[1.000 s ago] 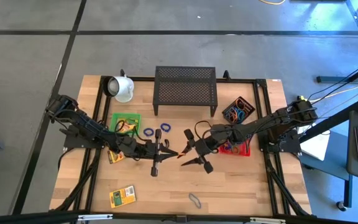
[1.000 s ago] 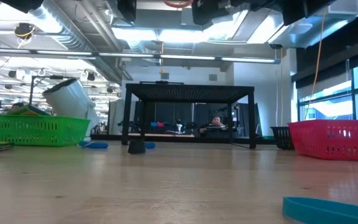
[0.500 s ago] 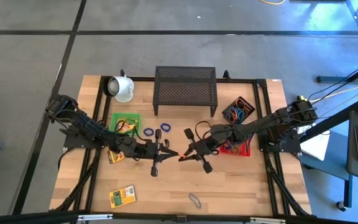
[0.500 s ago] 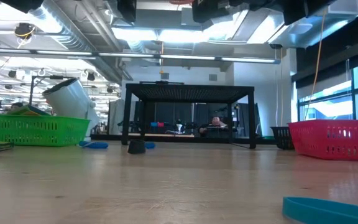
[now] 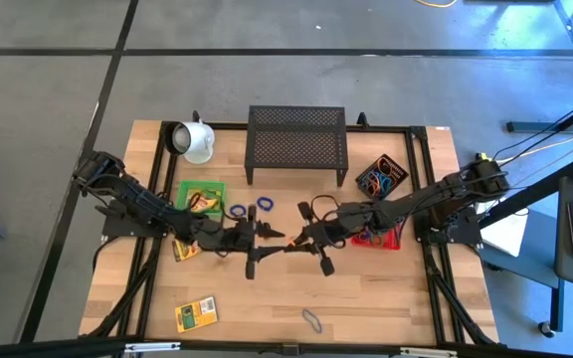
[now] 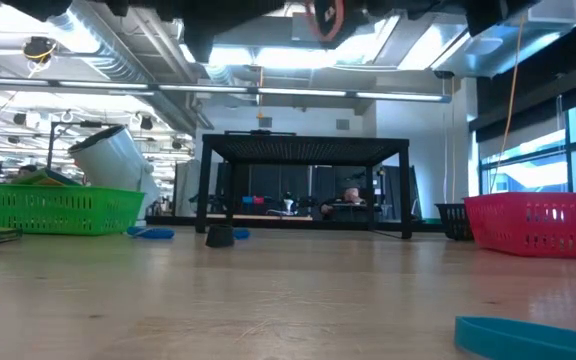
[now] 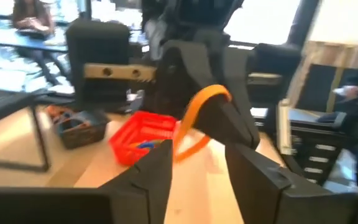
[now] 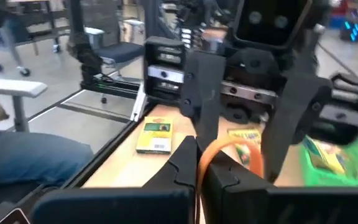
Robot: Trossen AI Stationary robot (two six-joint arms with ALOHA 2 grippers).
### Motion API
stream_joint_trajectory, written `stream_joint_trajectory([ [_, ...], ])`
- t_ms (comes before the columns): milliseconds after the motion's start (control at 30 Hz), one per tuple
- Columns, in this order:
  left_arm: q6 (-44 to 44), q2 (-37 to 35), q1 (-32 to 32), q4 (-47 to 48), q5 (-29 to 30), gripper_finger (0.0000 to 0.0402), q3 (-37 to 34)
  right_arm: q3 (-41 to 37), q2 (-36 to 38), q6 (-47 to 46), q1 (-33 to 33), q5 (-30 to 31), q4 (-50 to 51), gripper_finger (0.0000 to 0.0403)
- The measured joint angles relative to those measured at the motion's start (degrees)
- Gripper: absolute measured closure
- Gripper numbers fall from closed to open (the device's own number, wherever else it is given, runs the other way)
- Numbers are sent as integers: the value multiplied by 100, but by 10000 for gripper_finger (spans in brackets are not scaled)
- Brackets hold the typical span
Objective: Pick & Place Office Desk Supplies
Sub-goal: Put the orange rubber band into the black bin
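An orange rubber band [image 7: 194, 115] hangs in the air over the middle of the table, between my two grippers, which meet tip to tip. My right gripper [image 5: 294, 245] comes in from the table's right and is shut on the band. My left gripper [image 5: 275, 237] faces it from the left and is open; its two fingers stand on either side of the band's loop [image 8: 235, 146]. The low view shows the band [image 6: 326, 18] high above the tabletop. My right gripper pinches the orange band between its two fingers at one end of the loop [image 8: 205, 155]. The fingers lie roughly level and come from the table's right. The band is lifted clear of the table, and its free loop [image 7: 185, 146] curves out past the fingertips toward my left gripper.
A black mesh rack [image 5: 296, 144] and a white mug [image 5: 195, 141] stand at the far edge. A green basket [image 5: 201, 195], a red basket [image 5: 386, 239] and a black basket [image 5: 382, 177] flank the arms. Blue bands [image 5: 250, 209], crayon boxes [image 5: 196, 314] and a grey band [image 5: 312, 319] lie loose.
My right gripper has shut on the orange band while my left gripper still held it. My left gripper has then opened and let go. The band stays in the air between them and now shows lower in the low view.
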State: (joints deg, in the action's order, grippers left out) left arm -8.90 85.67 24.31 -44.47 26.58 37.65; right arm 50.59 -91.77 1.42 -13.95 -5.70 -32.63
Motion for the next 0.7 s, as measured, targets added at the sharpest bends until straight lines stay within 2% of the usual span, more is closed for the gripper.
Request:
stream_joint_trajectory([
  [100, -148, -2, -11, 264, 223, 238, 4, 0, 228, -249, 66, 85, 579, 396],
  [300, -449, 11, -1, 854, 247, 234, 2, 8, 1156, -554, 200, 814, 2440, 396],
  [433, -737, 9, 18, 1064, 233, 237, 2, 9, 1869, -709, 362, 1657, 3660, 396],
  [567, -853, 9, 3, 1147, 268, 236, 2, 9, 2461, -1320, 622, 2617, 4784, 396],
  [700, -851, 9, 11, 1163, 263, 237, 2, 9, 2844, -2129, 992, 3189, 5979, 396],
])
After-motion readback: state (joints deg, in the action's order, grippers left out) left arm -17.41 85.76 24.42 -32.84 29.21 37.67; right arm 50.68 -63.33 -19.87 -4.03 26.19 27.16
